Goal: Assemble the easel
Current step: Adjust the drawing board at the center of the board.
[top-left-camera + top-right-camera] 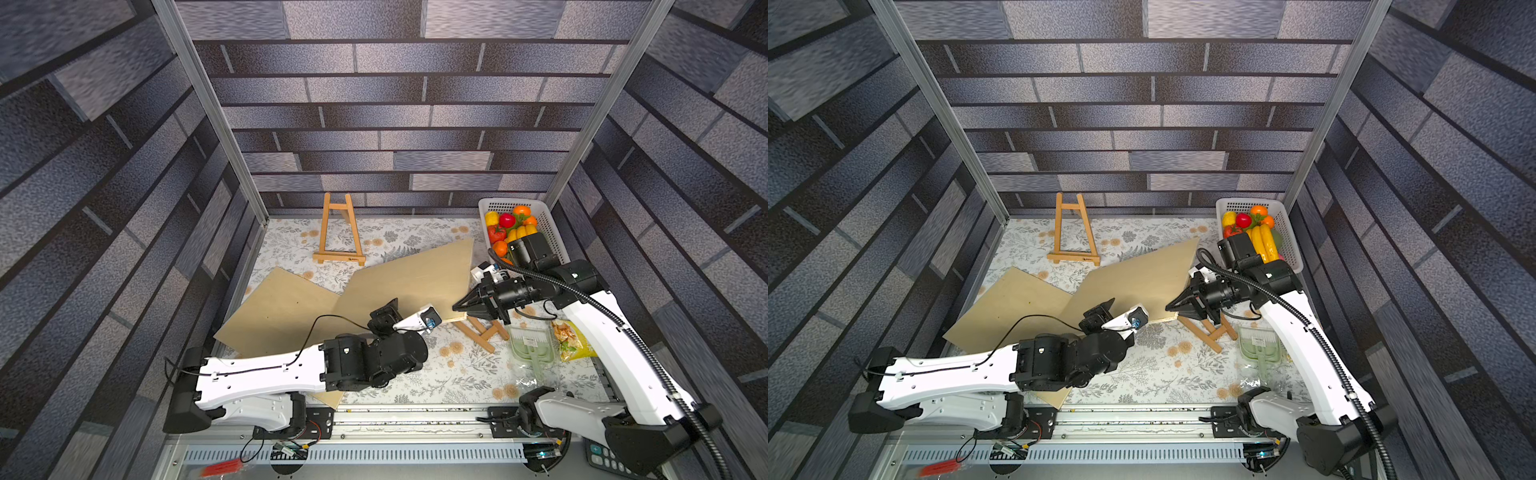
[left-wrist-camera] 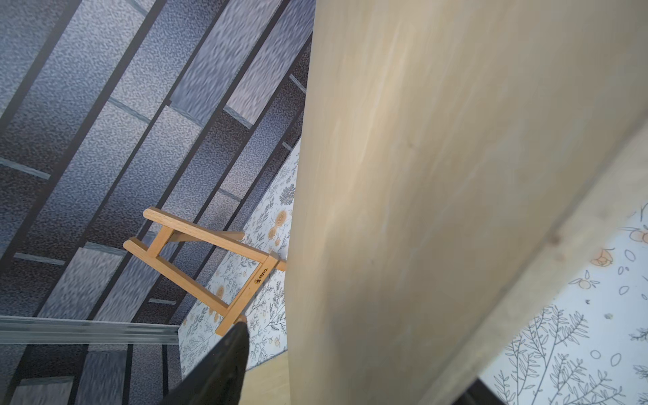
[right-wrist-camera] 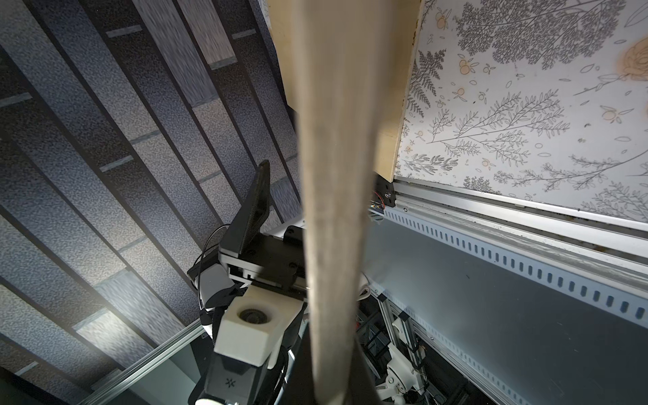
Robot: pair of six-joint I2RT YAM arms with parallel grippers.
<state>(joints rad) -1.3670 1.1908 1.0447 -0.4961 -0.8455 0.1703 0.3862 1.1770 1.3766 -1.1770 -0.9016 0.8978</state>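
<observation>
A small wooden easel [image 1: 338, 232] stands upright at the back of the table, and the left wrist view shows the easel [image 2: 210, 266] too. A plywood board [image 1: 411, 278] is held tilted above the table. My right gripper [image 1: 459, 308] is shut on its near right corner, and the board's edge [image 3: 333, 175] runs between the jaws in the right wrist view. My left gripper [image 1: 388, 309] is open and straddles the board's near edge. One black finger [image 2: 231, 357] stands apart from the board's face [image 2: 420, 175].
A second plywood board [image 1: 274, 316] lies flat at the left, partly under the left arm. Another small easel [image 1: 484, 332] lies under the right gripper. A white basket [image 1: 548, 232] of fruit stands back right; a green packet [image 1: 532, 345] and a snack bag [image 1: 571, 340] lie near right.
</observation>
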